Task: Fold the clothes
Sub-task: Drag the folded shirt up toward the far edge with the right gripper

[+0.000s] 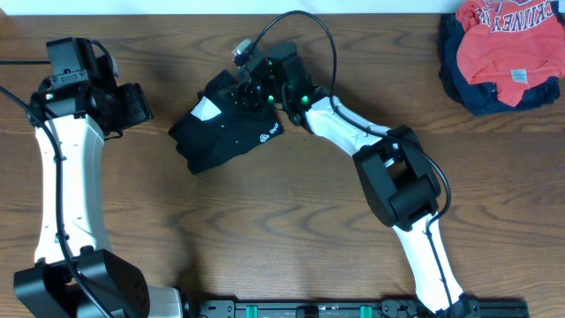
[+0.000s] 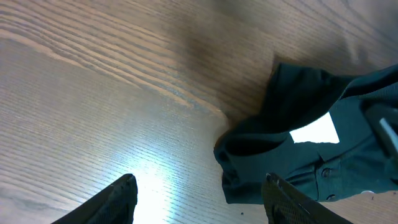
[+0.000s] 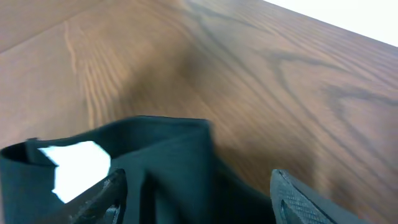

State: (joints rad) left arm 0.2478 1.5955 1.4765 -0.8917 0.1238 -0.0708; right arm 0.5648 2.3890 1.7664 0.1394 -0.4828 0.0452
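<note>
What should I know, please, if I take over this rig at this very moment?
Left pincer: open, over bare table, left of the black shirt, touching nothing.
Right pincer: open, over the shirt near its white neck label; contact unclear.
Shirt: mid-table in a compact, uneven bundle. A red shirt and navy garment lie piled at the far right corner.
Done: roughly folded, it seems.
Remaining: square up the fold.

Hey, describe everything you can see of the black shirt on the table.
The black soft-fabric shirt lies in a loosely folded bundle on the brown wooden table. In the overhead view a white neck label shows at its upper left, a small white logo at its right. The right end effector hangs open over its upper right part; contact is unclear.
</note>
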